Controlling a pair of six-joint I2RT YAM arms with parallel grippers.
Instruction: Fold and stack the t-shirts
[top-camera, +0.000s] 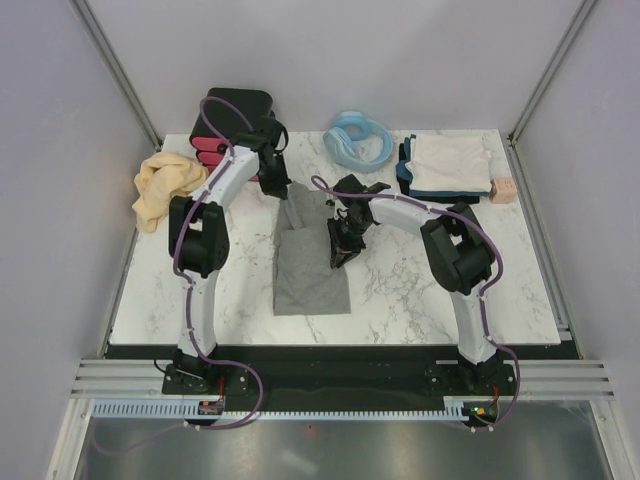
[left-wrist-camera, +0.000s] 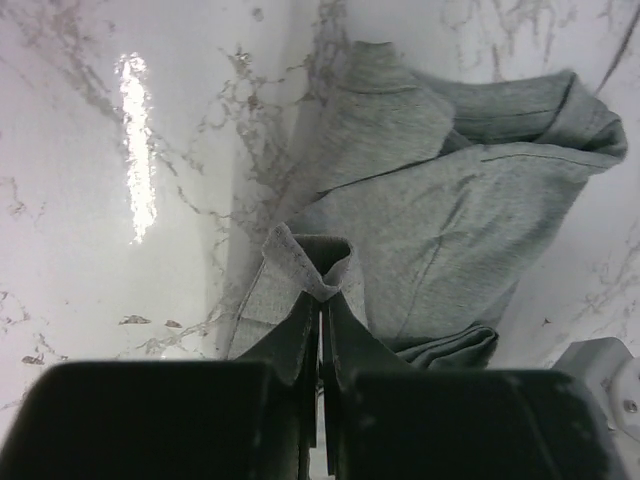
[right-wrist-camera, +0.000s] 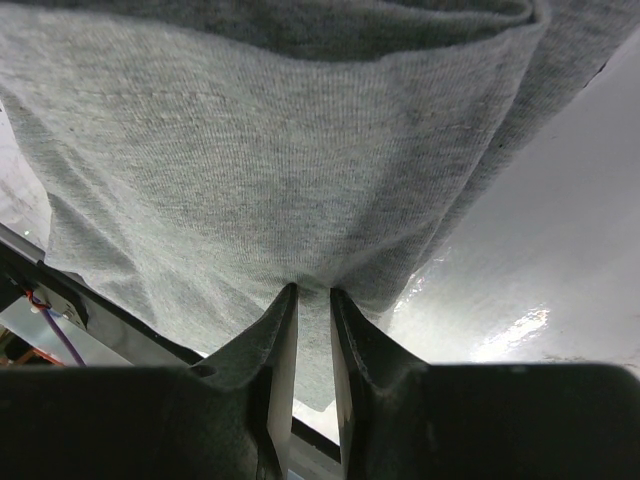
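grey t-shirt (top-camera: 310, 270) | left hand (left-wrist-camera: 322, 315) pinching its edge | right hand (right-wrist-camera: 312, 300) pinching its fold

The left tool (left-wrist-camera: 322, 320) has its two dark fingers (left-wrist-camera: 290, 345) pressed together on a raised fold of the grey t-shirt (left-wrist-camera: 450, 220), pinching a ribbed edge that curls over their tips. Beyond the pinch, the shirt lies crumpled in overlapping layers on the white, grey-veined tabletop (left-wrist-camera: 80, 200). A bright streak of glare (left-wrist-camera: 137, 150) runs along the marble beside the shirt. A pale grey metal part (left-wrist-camera: 600, 370) sits just past the shirt's opposite edge.
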